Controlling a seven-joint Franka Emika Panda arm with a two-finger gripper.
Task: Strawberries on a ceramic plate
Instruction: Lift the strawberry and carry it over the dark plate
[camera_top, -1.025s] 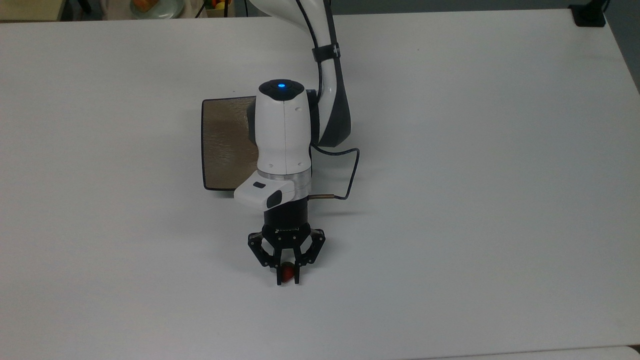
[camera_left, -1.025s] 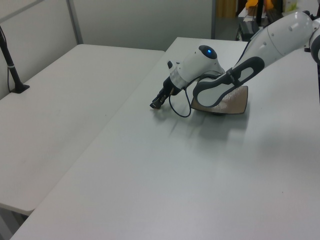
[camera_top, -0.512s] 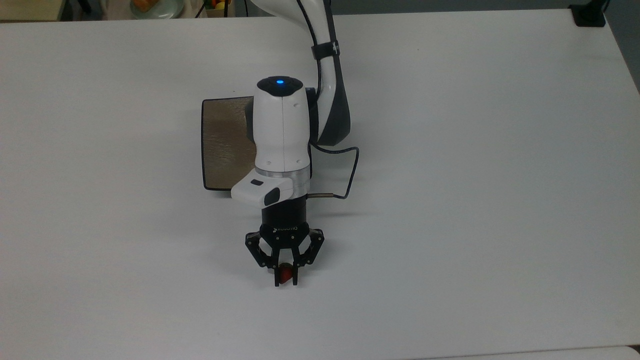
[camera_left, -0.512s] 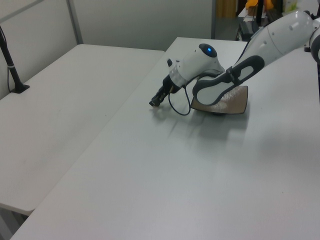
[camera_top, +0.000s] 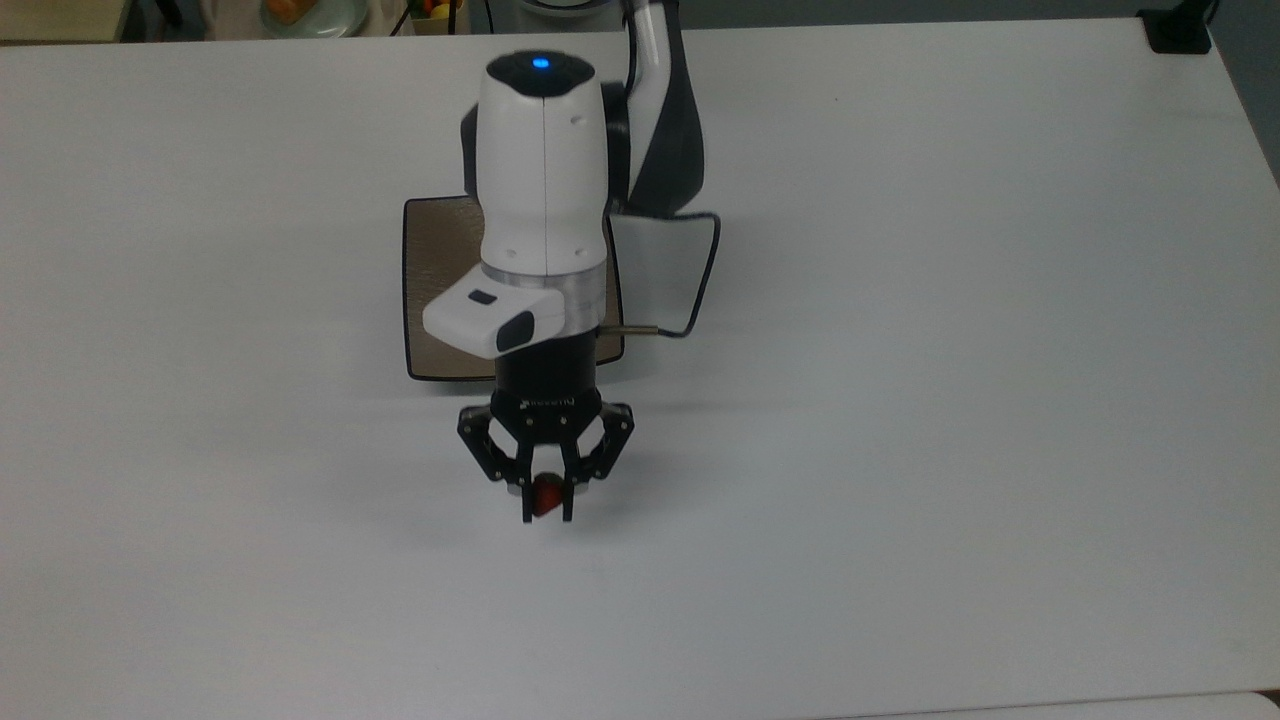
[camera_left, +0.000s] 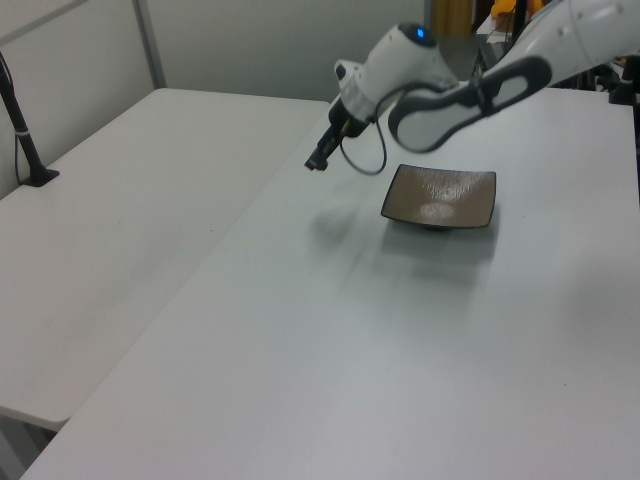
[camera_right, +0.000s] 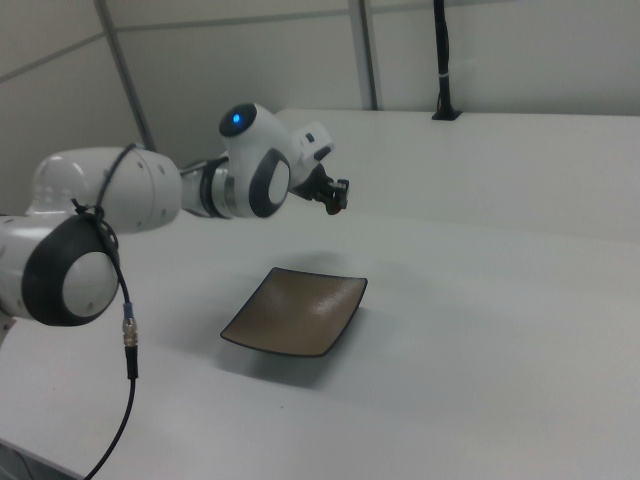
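Note:
My gripper is shut on a small red strawberry and hangs well above the white table. The left view has the gripper in the air to the left view's left of the plate, and the right view has the gripper raised beyond the plate's far side. The square tan-brown ceramic plate lies flat on the table, partly covered by the arm in the top view. Nothing rests on the ceramic plate in the left view or on the ceramic plate in the right view.
A round pale dish with orange food sits beyond the table's far edge at the top view's upper left. A black post base stands at the far right corner. A cable loops from the wrist. A second table adjoins on the left view's left.
The arm has risen off the table with the strawberry in the gripper. The plate has not moved.

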